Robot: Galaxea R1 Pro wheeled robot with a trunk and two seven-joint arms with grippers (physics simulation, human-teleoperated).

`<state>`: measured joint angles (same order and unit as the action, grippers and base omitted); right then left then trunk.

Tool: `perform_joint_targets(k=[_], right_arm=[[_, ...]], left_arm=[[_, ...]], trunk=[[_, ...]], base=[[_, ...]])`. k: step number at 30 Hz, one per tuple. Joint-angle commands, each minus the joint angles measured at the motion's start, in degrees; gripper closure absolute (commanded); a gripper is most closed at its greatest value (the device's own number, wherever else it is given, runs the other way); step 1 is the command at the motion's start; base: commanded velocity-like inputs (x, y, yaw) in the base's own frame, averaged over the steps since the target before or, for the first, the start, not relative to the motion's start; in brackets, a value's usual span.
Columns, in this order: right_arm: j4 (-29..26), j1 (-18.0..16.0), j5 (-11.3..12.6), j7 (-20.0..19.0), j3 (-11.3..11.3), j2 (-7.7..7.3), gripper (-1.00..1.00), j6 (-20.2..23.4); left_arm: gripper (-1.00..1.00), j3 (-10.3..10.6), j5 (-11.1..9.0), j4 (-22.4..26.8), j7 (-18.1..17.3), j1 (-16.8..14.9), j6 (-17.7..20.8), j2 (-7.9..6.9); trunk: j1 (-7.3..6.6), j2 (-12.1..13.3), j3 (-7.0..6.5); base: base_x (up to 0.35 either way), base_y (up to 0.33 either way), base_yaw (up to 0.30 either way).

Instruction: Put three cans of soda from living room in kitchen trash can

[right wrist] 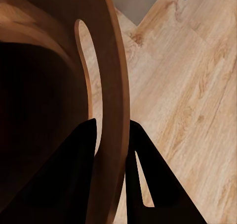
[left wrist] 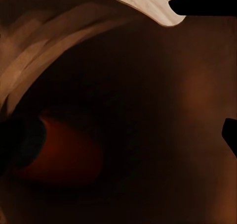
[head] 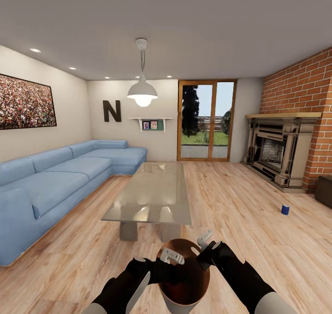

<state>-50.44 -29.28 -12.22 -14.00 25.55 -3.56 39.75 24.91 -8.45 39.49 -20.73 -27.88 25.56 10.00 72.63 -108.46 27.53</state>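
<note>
A dark blue can of soda (head: 285, 209) stands upright on the wood floor at the right, well ahead of me. Close in front of me is the brown trash can (head: 184, 284), held up off the floor. My right gripper (head: 206, 245) is shut on its rim; in the right wrist view the fingers (right wrist: 84, 164) sit on either side of the rim wall (right wrist: 114, 61). My left gripper (head: 171, 257) hangs over the can's mouth, its dark fingers (left wrist: 202, 2) spread wide. Deep inside the can lies an orange rounded shape (left wrist: 64, 157), apparently an orange can of soda.
A glass coffee table (head: 152, 196) stands straight ahead. A blue corner sofa (head: 55, 180) runs along the left wall. A brick fireplace (head: 281, 154) is at the right, with a dark box (head: 324, 190) beside it. Bare wood floor stretches between table and fireplace.
</note>
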Motion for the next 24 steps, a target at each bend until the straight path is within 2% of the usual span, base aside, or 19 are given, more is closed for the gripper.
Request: perform_joint_targets(k=[1, 24], right_arm=[[0.0, -0.1, -0.6, -0.3, -0.1, -0.04, 1.0, -0.1], [0.1, -0.1, -0.6, -0.2, -0.2, -0.04, 1.0, 0.0]], left_arm=[[-1.0, -0.1, 1.2, -2.0, 3.6, 0.0, -0.2, -3.32], [-1.0, 0.0, 0.9, -1.2, 3.4, 0.0, -0.1, -3.49]], trunk=[[0.0, 0.0, -0.02], [0.0, 0.0, -0.02]], base=[[0.0, 0.0, 0.0], [0.0, 0.0, 0.0]])
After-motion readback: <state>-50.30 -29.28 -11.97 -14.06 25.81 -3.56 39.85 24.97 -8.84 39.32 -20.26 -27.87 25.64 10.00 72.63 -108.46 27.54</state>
